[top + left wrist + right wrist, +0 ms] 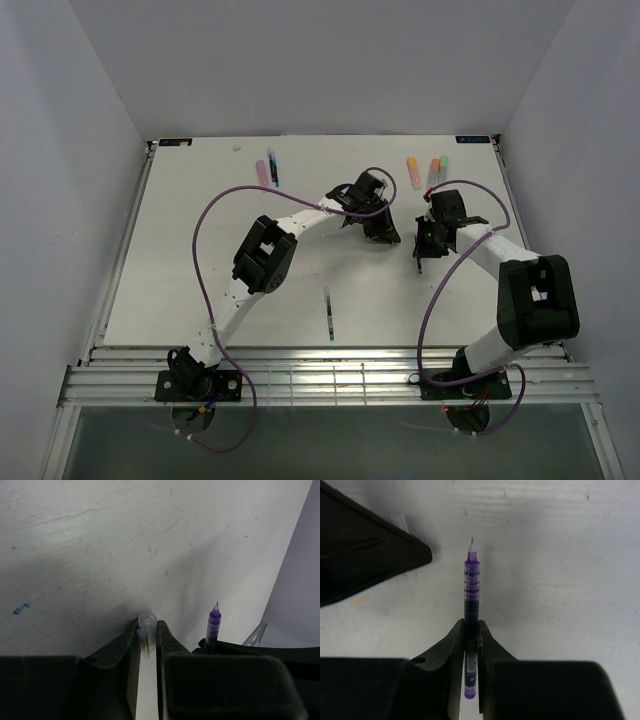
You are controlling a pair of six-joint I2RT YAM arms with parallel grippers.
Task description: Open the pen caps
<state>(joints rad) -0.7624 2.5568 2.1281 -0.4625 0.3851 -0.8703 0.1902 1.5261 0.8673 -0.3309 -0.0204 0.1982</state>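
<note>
Left pincer nearly closed, clamped on the clear pen cap, bottom centre of my left wrist view. Right pincer closed tight on the purple pen, tip bare and pointing up-frame. Both sit mid-frame over the worktop, cap and pen apart.

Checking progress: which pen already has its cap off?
The purple pen held in the right fingers: its tip is bare, and the left fingers hold a clear cap.
</note>
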